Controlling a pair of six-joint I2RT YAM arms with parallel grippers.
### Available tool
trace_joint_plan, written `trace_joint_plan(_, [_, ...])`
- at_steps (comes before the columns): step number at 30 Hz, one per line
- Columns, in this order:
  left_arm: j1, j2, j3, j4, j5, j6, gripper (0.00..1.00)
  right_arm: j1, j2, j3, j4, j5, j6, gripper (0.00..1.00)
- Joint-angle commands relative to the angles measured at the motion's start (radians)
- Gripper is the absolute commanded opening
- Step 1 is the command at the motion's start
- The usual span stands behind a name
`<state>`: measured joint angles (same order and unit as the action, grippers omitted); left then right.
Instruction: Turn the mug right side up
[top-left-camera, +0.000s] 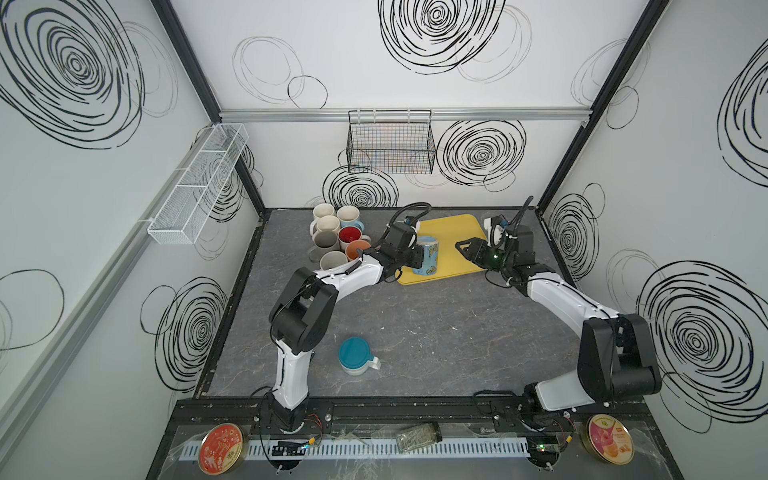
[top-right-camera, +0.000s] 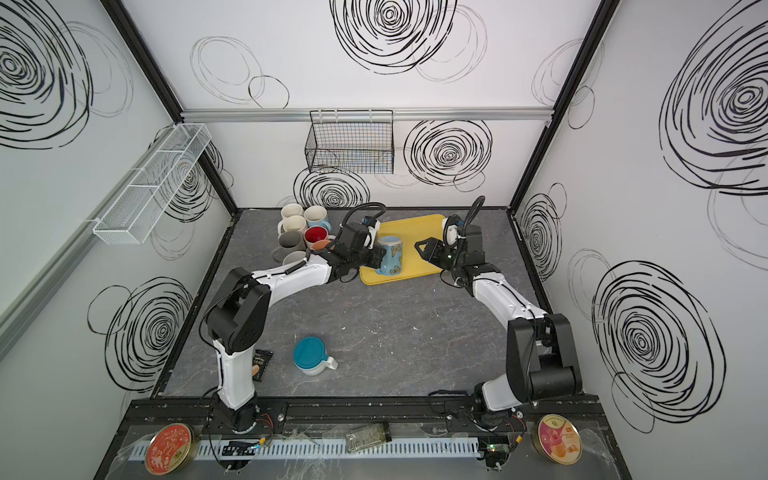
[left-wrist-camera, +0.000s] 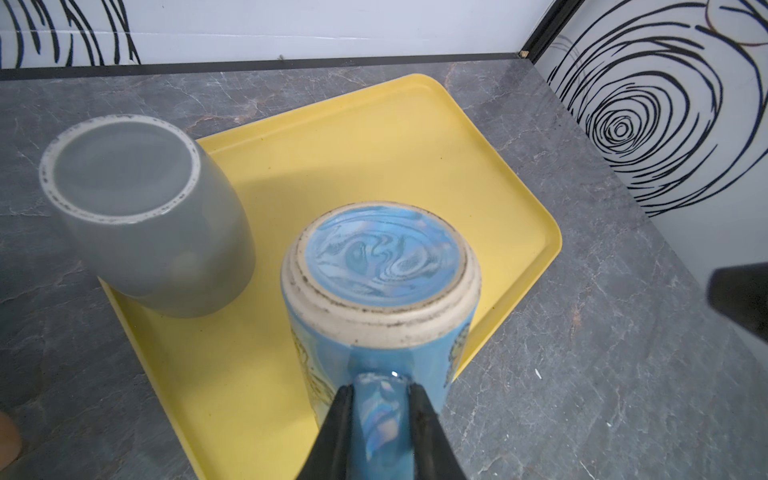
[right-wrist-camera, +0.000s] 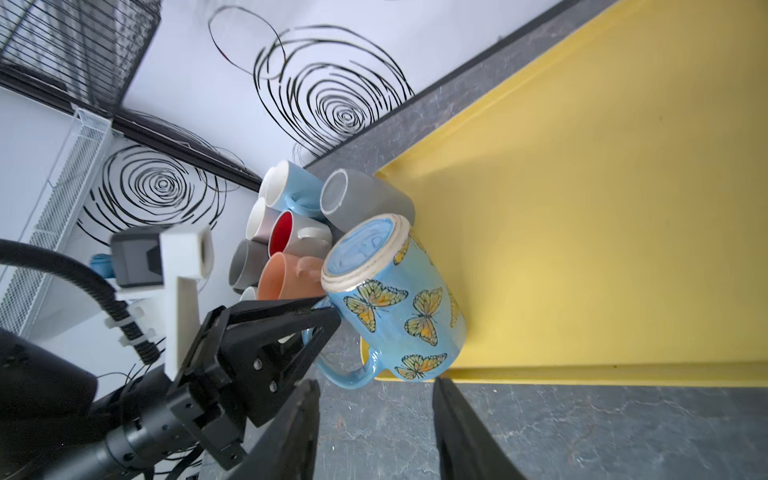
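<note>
Blue butterfly mug (right-wrist-camera: 399, 299) inverted, tilted, swirled base showing.

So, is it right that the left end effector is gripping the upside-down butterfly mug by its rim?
Not quite: the left end effector is gripping the upside-down butterfly mug by its handle, not its rim, as the left wrist view shows.
</note>
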<state>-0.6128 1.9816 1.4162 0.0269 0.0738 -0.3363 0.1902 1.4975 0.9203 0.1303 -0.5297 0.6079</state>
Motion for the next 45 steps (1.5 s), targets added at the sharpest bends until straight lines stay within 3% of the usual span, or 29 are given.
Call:
trace_joint_plan(1, [-0.026,-0.022,-0.024,0.043,-0.032,0.058,0.0,0.022,0.065,0.001,-0.05,-0.013,-0.037,0.48])
trace_joint_plan(9, [-0.058,0.019,-0.015,0.022,-0.088,0.086,0.0,0.034,0.165,-0.014,0.02,-0.026,-0.018,0.47])
trace_joint_plan(13, [-0.057,0.05,0.03,-0.038,-0.076,0.09,0.11,0.039,0.206,0.009,-0.002,-0.038,-0.036,0.47])
trace_joint_plan(29, [-0.048,0.067,0.048,-0.119,-0.107,0.058,0.32,0.036,0.275,0.035,0.001,-0.088,-0.07,0.47])
trace_joint_plan(34, [-0.05,0.069,0.065,-0.159,-0.135,0.059,0.46,0.037,0.287,0.038,0.007,-0.103,-0.074,0.47])
trace_joint_plan(45, [-0.062,0.123,0.146,-0.263,-0.175,0.079,0.52,0.035,0.287,0.032,-0.004,-0.122,-0.094,0.47])
